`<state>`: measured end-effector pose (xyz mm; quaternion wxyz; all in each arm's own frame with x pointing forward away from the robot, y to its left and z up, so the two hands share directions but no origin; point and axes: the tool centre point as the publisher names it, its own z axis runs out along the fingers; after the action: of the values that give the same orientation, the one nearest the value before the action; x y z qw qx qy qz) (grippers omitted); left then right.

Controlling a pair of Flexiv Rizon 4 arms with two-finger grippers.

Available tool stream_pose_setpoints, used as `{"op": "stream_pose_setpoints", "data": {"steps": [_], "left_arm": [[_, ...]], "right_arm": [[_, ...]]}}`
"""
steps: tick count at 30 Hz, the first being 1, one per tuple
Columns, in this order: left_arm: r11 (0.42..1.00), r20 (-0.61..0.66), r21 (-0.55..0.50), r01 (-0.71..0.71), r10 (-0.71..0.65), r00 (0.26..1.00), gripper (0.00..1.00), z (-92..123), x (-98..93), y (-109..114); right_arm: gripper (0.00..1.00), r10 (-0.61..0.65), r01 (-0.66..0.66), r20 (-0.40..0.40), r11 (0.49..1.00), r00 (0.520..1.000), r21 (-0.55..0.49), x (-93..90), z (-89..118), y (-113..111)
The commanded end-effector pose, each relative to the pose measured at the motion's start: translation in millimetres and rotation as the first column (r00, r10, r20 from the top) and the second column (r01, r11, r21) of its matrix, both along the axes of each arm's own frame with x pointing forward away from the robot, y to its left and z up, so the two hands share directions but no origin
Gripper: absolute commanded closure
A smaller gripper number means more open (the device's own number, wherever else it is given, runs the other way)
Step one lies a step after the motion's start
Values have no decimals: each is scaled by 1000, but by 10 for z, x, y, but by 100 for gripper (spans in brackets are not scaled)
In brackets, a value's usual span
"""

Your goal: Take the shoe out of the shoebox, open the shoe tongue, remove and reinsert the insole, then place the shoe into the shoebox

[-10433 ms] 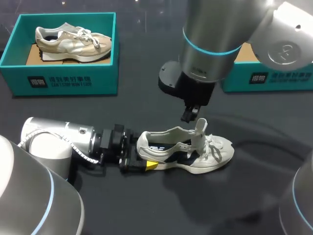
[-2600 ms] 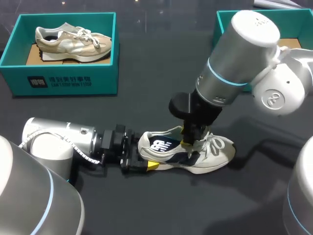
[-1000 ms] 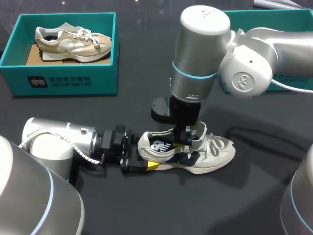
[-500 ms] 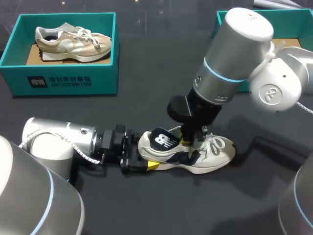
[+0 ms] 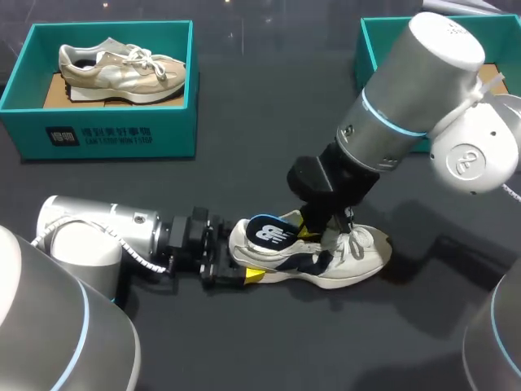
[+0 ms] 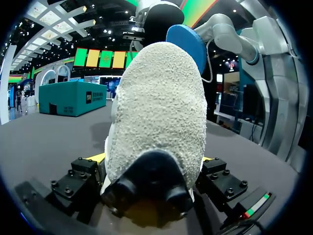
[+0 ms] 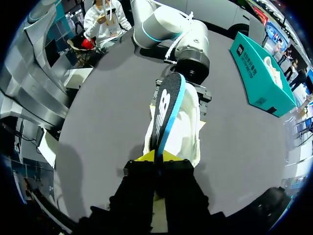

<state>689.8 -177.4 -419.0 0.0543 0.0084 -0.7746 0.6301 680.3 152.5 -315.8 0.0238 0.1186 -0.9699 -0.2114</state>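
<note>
A white and navy shoe [image 5: 352, 252] stands on its sole on the dark table, toe to the right. My left gripper [image 5: 242, 275] is shut on its heel, one yellow tip on each side, and the shoe's heel [image 6: 156, 112] fills the left wrist view. My right gripper [image 5: 310, 234] hangs over the shoe's opening, shut on the front end of the dark blue insole [image 5: 271, 232]. The insole's heel end sticks up out of the shoe. In the right wrist view the insole [image 7: 166, 110] runs ahead from my right gripper [image 7: 157, 156] over the shoe [image 7: 190, 128].
A teal shoebox [image 5: 106, 134] at the back left holds a beige shoe [image 5: 122, 69]. A second teal shoebox [image 5: 368, 49] stands at the back right, mostly hidden behind my right arm. Bare table lies in front of the shoe.
My right arm has come down and its gripper has shut on the insole, and the insole's heel end now stands clear of the shoe. The left arm and the shoe stay put.
</note>
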Motion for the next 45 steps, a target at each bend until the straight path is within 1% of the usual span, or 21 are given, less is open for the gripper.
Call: {"op": "stream_pose_setpoints", "data": {"steps": [1, 6, 9, 15, 16, 17, 19, 21, 24, 25, 29, 33, 36, 39, 42, 45], "left_arm": [[1000, 0, 1, -1, 1, 1000, 100, -23, -6, 11], [1000, 0, 1, -1, 1, 1000, 100, -23, -6, 11], [1000, 0, 1, -1, 1, 1000, 100, -23, -6, 11], [1000, 0, 1, -1, 1, 1000, 100, -23, -6, 11], [1000, 0, 1, -1, 1, 1000, 100, -23, -6, 11], [1000, 0, 1, -1, 1, 1000, 100, -23, -6, 11], [1000, 0, 1, -1, 1, 1000, 100, -23, -6, 11], [1000, 0, 1, -1, 1, 1000, 100, -23, -6, 11], [1000, 0, 1, -1, 1, 1000, 100, -23, -6, 11], [1000, 0, 1, -1, 1, 1000, 100, -23, -6, 11], [1000, 0, 1, -1, 1, 1000, 100, -23, -6, 11], [1000, 0, 1, -1, 1, 1000, 100, -23, -6, 11], [1000, 0, 1, -1, 1, 1000, 100, -23, -6, 11], [1000, 0, 1, -1, 1, 1000, 100, -23, -6, 11], [1000, 0, 1, -1, 1, 1000, 100, -23, -6, 11], [1000, 0, 1, -1, 1, 1000, 100, -23, -6, 11]], "right_arm": [[100, 34, -33, 4, 997, 999, -68, 62, 60, 222], [100, 76, -76, 4, 992, 997, -98, 56, 75, 358], [100, 79, -79, -6, 990, 997, -119, 47, 64, 392], [100, 27, -32, -33, 987, 999, -159, 16, 50, 424], [98, 11, -19, -48, 986, 999, -163, 9, 50, 430], [91, -12, 0, -61, 984, 998, -179, 5, 47, 437], [72, -30, 15, -81, 984, 996, -178, 2, 36, 446], [68, -64, 44, -102, 981, 993, -188, -3, 23, 447], [53, -121, 96, -123, 977, 985, -189, 0, 6, 437], [50, -138, 112, -124, 975, 983, -191, 1, 2, 435], [53, -198, 173, -125, 966, 972, -192, 8, -13, 421], [56, -235, 212, -135, 963, 962, -165, 9, -32, 401], [56, -258, 238, -154, 962, 954, -137, 10, -57, 374], [53, -272, 256, -178, 961, 946, -105, 10, -90, 336], [53, -271, 263, -202, 963, 941, -65, 26, -125, 309], [55, -267, 263, -219, 964, 938, -47, 52, -148, 296]]}}
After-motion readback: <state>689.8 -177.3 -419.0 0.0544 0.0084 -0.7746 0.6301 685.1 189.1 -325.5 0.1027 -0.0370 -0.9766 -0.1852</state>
